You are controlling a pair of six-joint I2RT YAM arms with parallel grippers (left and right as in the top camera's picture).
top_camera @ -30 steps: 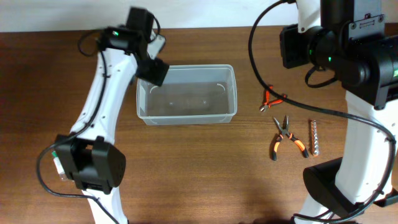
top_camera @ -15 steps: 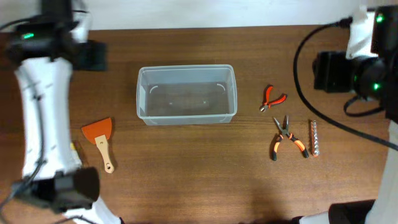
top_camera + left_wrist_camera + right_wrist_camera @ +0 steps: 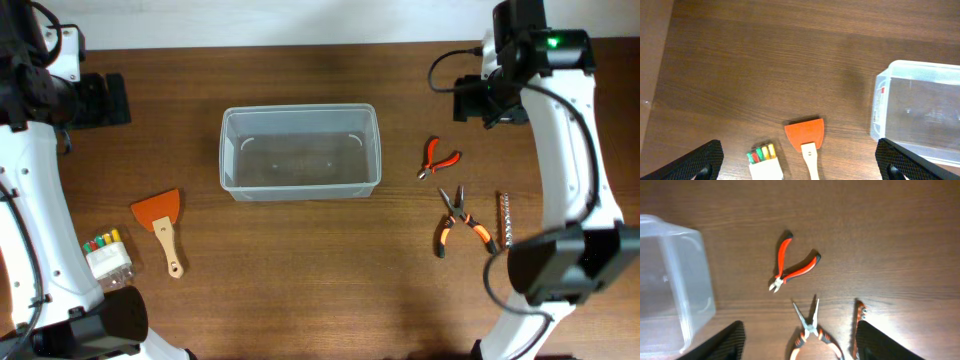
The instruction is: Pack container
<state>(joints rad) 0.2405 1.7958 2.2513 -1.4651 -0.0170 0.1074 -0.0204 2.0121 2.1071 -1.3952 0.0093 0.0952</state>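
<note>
At the middle of the brown wooden surface (image 3: 300, 270), seen from overhead, sits the container (image 3: 300, 190), upright, its long sides running from 9 to 3 o'clock and the wood grain showing through its clear floor.

Taking the container as the centre of the dial:
- An orange scraper (image 3: 160, 225) lies flat at about 8 o'clock, well apart from the tub, blade toward the far edge and pale wooden handle toward the near edge.
- A small clear case (image 3: 108, 255) holding coloured bits lies farther out along 8 o'clock, near the scraper but not touching it.
- Red-handled cutters (image 3: 437, 158) lie near the tub's short wall at 3 o'clock, handles spread.
- Orange-and-black needle-nose pliers (image 3: 460, 222) lie at 4 o'clock, tips pointing to the far edge.
- A slim studded metal bar (image 3: 504, 218) lies just beside the pliers on their outer side, parallel to them and next to the right arm.

The left hand (image 3: 100, 100) hangs at 10 o'clock, well away from the tub. In its wrist view its black fingers (image 3: 702, 160) sit in the two bottom corners, spread wide with only the scraper and the small case showing between them on the surface below.

The right hand (image 3: 482, 98) hangs at 2 o'clock, above the cutters' side of the surface. Its fingers (image 3: 727, 342) are likewise wide apart and hold nothing, with the cutters and pliers showing below them.
</note>
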